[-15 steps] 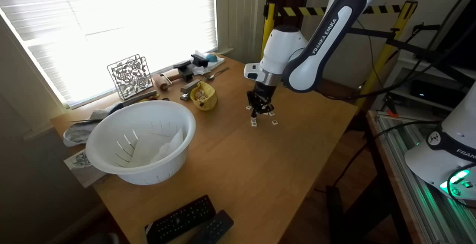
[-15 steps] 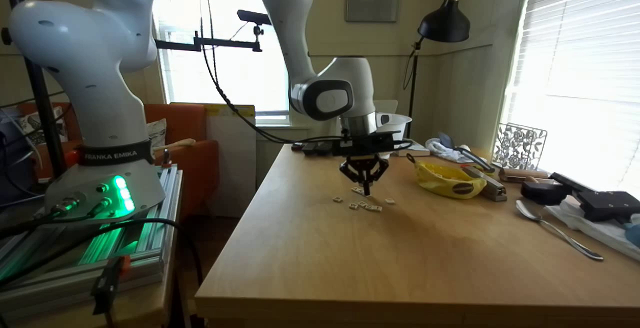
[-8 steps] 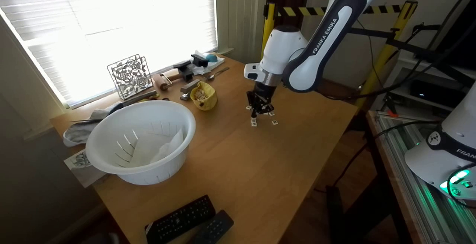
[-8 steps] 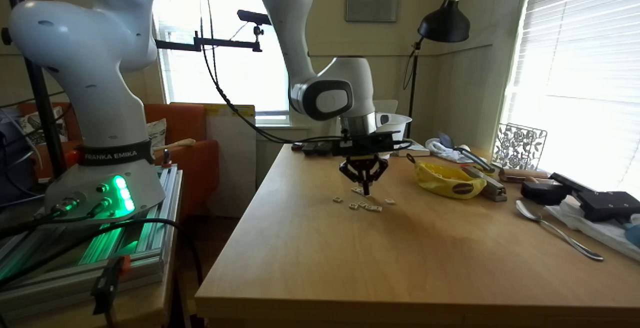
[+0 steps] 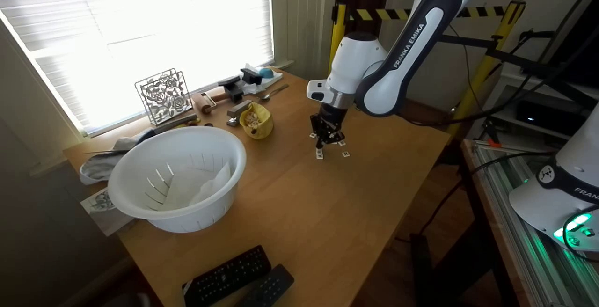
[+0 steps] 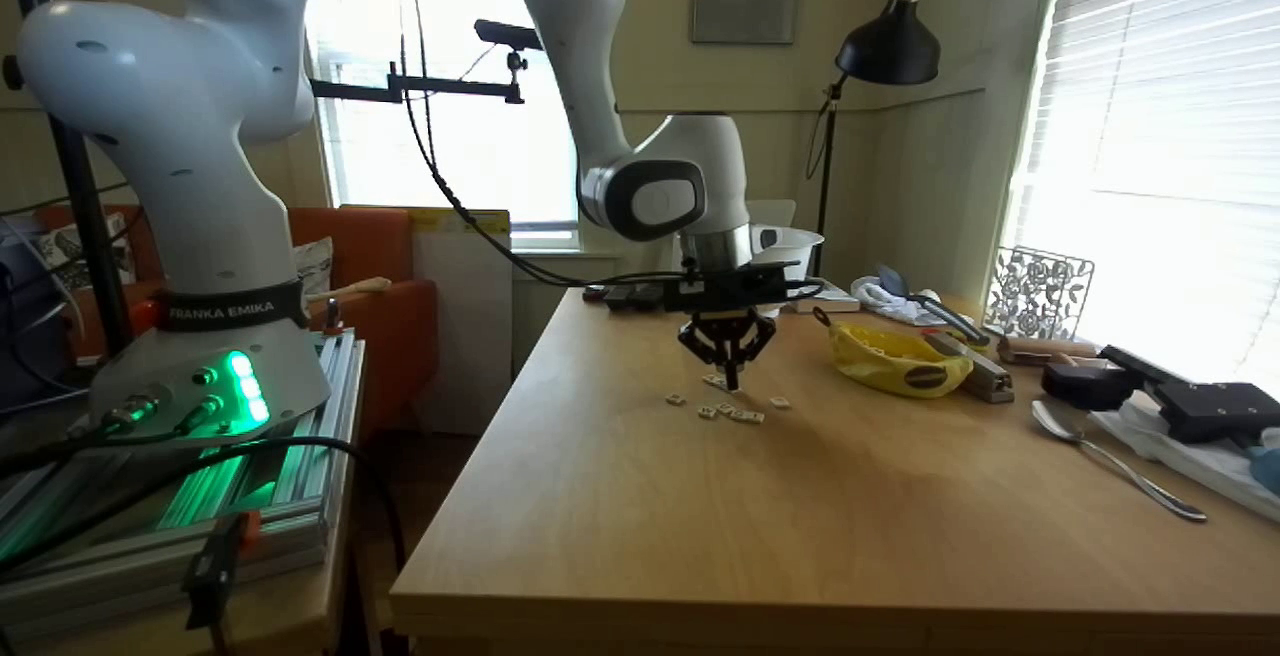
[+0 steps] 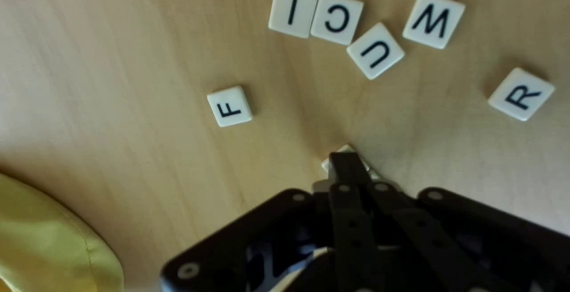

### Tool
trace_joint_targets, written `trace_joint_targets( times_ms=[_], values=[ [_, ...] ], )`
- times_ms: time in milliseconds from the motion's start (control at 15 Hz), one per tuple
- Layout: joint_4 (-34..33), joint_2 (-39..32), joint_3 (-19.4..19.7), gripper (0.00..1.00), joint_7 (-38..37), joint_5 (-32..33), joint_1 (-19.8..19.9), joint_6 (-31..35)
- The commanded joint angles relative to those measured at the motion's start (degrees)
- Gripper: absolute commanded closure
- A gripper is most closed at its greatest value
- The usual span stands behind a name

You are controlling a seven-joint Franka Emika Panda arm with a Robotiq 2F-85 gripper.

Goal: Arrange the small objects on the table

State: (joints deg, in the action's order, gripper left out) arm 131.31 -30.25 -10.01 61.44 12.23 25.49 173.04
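The small objects are several cream-white letter tiles on the wooden table (image 5: 299,204). In the wrist view a tile I (image 7: 282,9) and a tile C (image 7: 327,29) lie side by side, with a tile U (image 7: 367,45) at the C's corner. A tile W (image 7: 436,5), a tile R (image 7: 532,89) and a tile F (image 7: 238,100) lie apart. My gripper (image 7: 348,156) is shut, fingers together, pointing down over another tile (image 7: 345,148), mostly hidden under the fingertips; I cannot tell if they touch it. The gripper also shows low over the tiles in both exterior views (image 5: 319,145) (image 6: 732,384).
A yellow pouch (image 5: 260,133) with cream bits inside stands beside the tiles. A large white bowl (image 5: 196,222), black remotes (image 5: 229,274), a stapler (image 6: 985,376), a spoon (image 6: 1120,466) and a metal rack (image 5: 164,96) are also on the table.
My gripper has shifted only by a hair and stays low and shut over the tiles. No tile has visibly moved.
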Motion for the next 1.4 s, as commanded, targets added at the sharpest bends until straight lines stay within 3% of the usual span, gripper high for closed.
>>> trace_joint_targets(
  times_ms=[0,800,867,1000,1067,1200,1333],
  values=[
    [0.2,-2.2,-0.4,1.00,1.1,-0.6,0.1,-0.6],
    [0.3,-1.6,-0.6,1.00,1.3,-0.6,0.3,-0.9],
    [0.6,-0.8,-1.6,1.00,1.6,-1.1,1.1,-1.0],
    [3.3,6.2,-9.5,1.00,5.6,-4.7,8.3,-4.7],
    [4.9,9.5,-12.8,1.00,6.7,-7.3,11.4,-2.7],
    [4.8,12.5,-16.4,1.00,5.4,-11.9,13.9,0.7],
    [3.3,18.0,-18.6,1.00,1.8,-14.3,16.4,-3.6]
  ],
)
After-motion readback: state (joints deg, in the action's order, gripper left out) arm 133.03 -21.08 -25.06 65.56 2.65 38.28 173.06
